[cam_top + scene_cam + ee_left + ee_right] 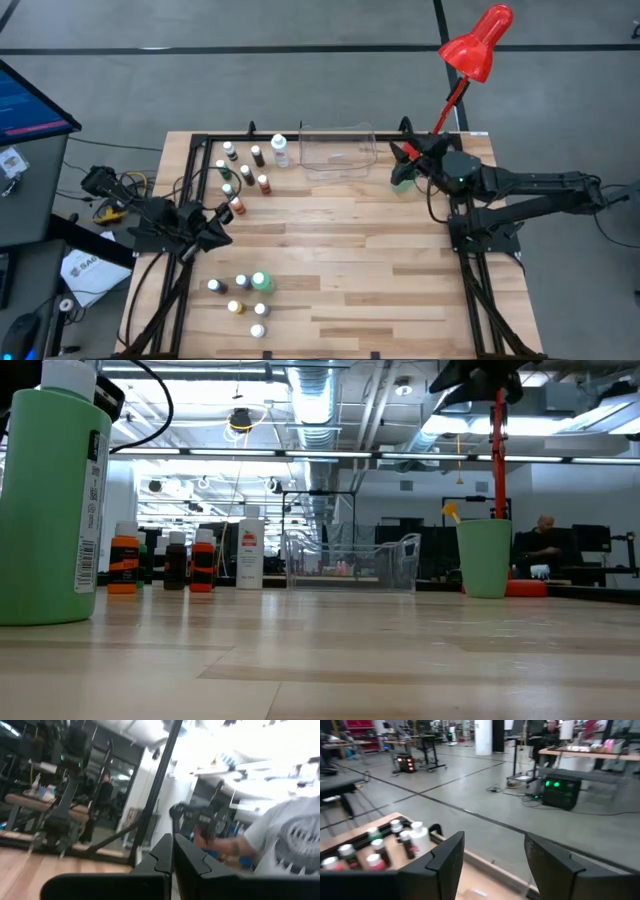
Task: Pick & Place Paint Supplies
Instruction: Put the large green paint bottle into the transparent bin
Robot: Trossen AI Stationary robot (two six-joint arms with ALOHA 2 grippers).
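Observation:
The paint supplies stand upright on their bases in two groups of small white-capped bottles: one at the far left (245,175), one near the front (245,295) with a taller green bottle (50,500). The far-left group also shows in the right wrist view (375,847). A green cup (402,180) stands at the far right. My right gripper (492,855) hangs open above it (405,155), holding nothing. My left gripper (172,855) is shut and holds nothing; it sits at the table's left edge (222,228).
A clear plastic tray (337,150) stands at the far middle, between the far-left bottles and the cup. A red desk lamp (480,40) rises behind the far right corner. A black frame (190,160) runs round the table. A person in a white shirt (285,840) is beyond the table.

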